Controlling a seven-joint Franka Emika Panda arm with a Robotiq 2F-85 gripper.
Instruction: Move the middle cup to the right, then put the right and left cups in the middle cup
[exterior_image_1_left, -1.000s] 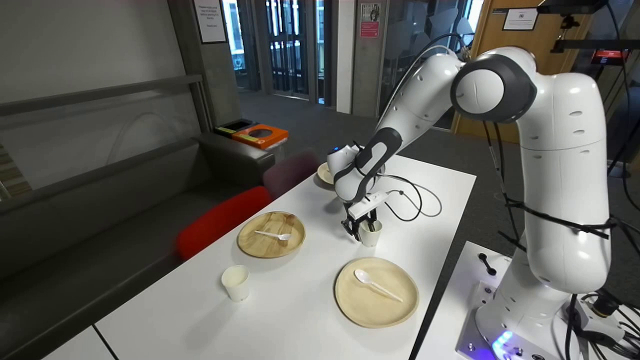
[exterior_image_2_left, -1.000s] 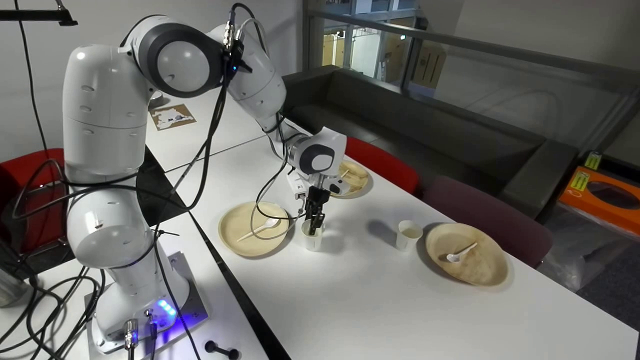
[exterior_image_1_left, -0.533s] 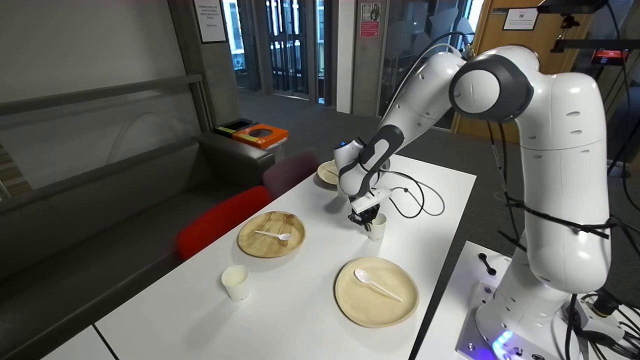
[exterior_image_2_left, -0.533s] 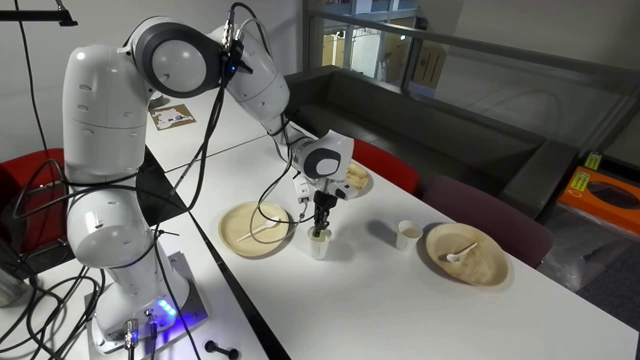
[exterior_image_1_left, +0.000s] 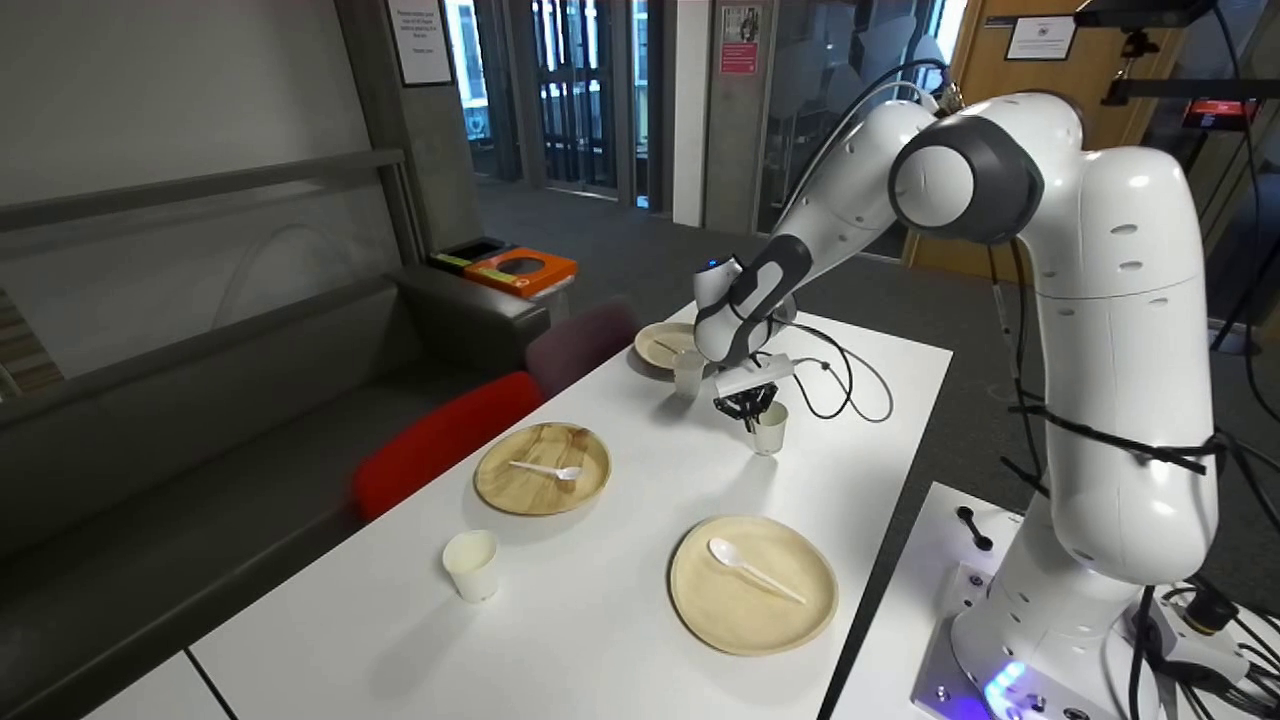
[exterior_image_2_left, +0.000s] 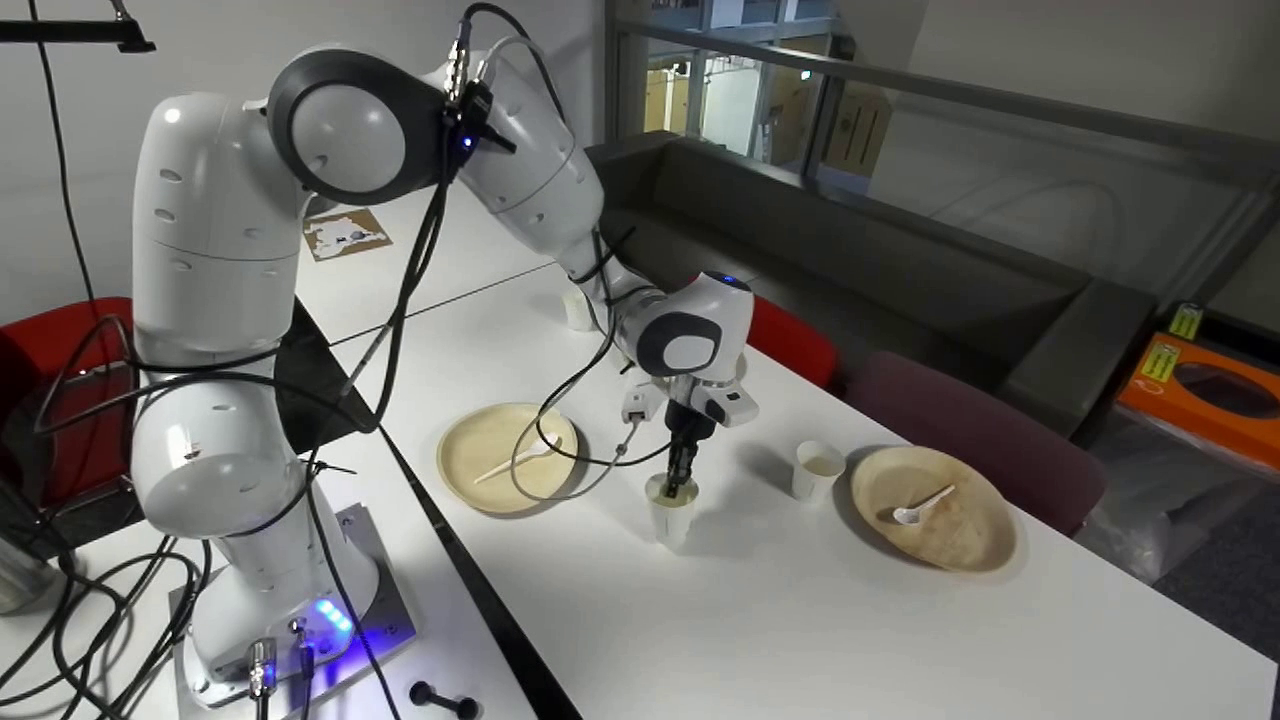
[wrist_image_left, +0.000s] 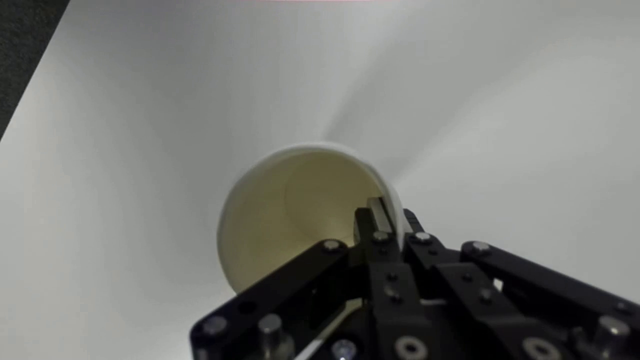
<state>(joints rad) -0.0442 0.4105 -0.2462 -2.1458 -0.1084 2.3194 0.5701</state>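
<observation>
Middle cup (wrist_image_left: 300, 210), rim between jaws: wrist and exterior views

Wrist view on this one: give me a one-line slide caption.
From above, the tool pinches a white cup by its wall, mouth facing the camera, against a white tabletop.

White spoons (exterior_image_1_left: 754, 573) lie on round tan plates (exterior_image_1_left: 735, 622).

Plates (exterior_image_1_left: 725, 612) and cups (exterior_image_1_left: 472, 570) on white table (exterior_image_1_left: 590, 630)
</observation>
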